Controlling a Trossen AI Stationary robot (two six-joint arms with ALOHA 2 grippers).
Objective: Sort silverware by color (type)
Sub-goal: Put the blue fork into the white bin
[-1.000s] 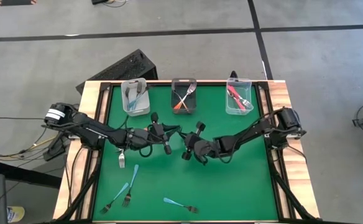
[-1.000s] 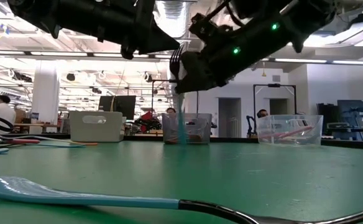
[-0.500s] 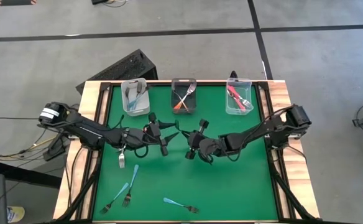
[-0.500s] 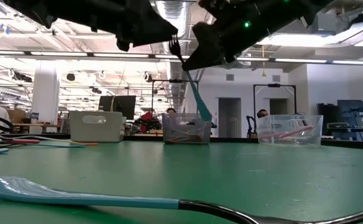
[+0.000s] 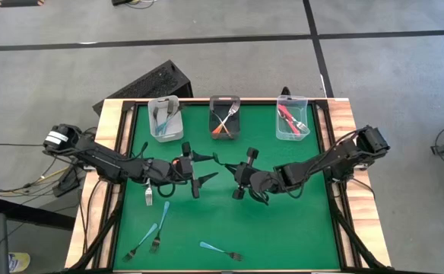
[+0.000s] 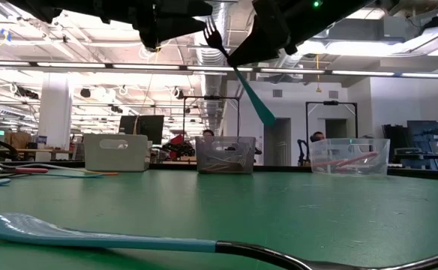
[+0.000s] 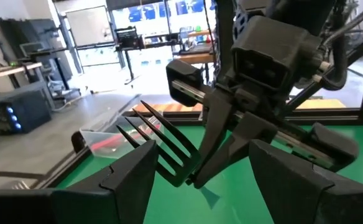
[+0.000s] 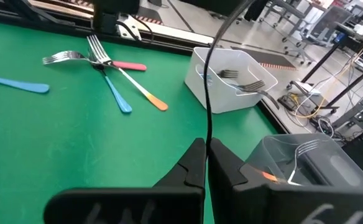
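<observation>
Right now both arms meet mid-table above the green mat. The right gripper is clamped shut on a teal-handled fork, held well clear of the mat: tines up toward the left arm, handle slanting down in the low view. The left gripper sits just beside it with its fingers spread wide, either side of the tines, not touching them as far as I can see.

Three bins along the far edge: left bin has blue-handled forks, middle bin has orange ones, right bin has pink-red ones.

Loose forks on the mat: three forks just under the left arm, two blue forks near the front left, one more blue fork at the front edge. The right wrist view shows a blue, a pink and an orange-tipped fork fanned together, tines touching.
</observation>
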